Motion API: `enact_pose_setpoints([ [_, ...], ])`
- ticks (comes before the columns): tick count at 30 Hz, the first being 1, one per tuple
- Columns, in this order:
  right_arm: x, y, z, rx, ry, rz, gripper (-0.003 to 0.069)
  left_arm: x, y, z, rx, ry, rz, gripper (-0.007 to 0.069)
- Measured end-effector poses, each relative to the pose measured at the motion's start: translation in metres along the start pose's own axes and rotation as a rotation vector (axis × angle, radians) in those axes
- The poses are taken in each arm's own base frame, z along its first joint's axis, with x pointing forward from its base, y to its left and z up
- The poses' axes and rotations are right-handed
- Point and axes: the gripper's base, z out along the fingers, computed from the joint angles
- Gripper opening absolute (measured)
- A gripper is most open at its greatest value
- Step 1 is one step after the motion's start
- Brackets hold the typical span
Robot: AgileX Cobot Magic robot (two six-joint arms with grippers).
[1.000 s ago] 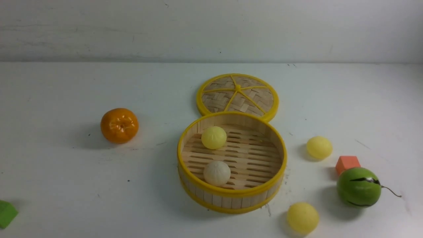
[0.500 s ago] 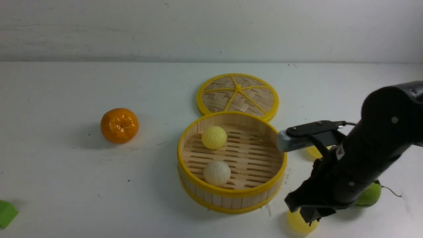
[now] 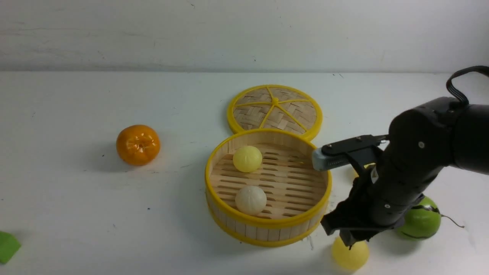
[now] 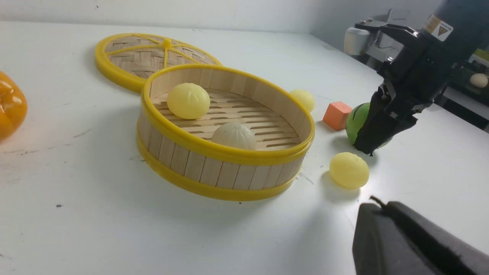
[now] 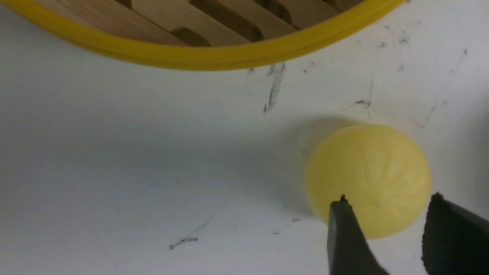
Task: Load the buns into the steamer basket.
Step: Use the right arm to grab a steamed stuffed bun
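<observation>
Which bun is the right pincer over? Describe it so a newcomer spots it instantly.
Find the bamboo steamer basket. On the table just right of its near side sits a pale yellow bun, nearer the camera than the other loose bun.

Seen from the robot, the round bamboo steamer basket with yellow rims (image 4: 229,154) holds a pale yellow ball-shaped bun (image 4: 188,101) at ten o'clock and an off-white pleated bun (image 4: 233,136) at seven; the woven disc lid with yellow spokes (image 4: 141,55) lies beyond, at twelve.
</observation>
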Motion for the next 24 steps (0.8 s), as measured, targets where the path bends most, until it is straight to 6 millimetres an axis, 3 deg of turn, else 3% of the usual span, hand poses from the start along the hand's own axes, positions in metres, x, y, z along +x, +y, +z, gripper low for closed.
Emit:
enact_pose_setpoints([
  [14, -0.002, -0.002, 0.030, 0.013, 0.069, 0.011, 0.0283, 0.000, 0.000, 0.000, 0.000, 0.000, 0.000, -0.0012],
  [18, -0.002, -0.002, 0.032, 0.014, 0.069, 0.011, 0.0246, 0.000, 0.000, 0.000, 0.000, 0.000, 0.000, -0.0012],
  [24, -0.002, -0.002, 0.030, 0.019, 0.062, 0.005, 0.0123, 0.000, 0.000, 0.000, 0.000, 0.000, 0.000, -0.0006],
])
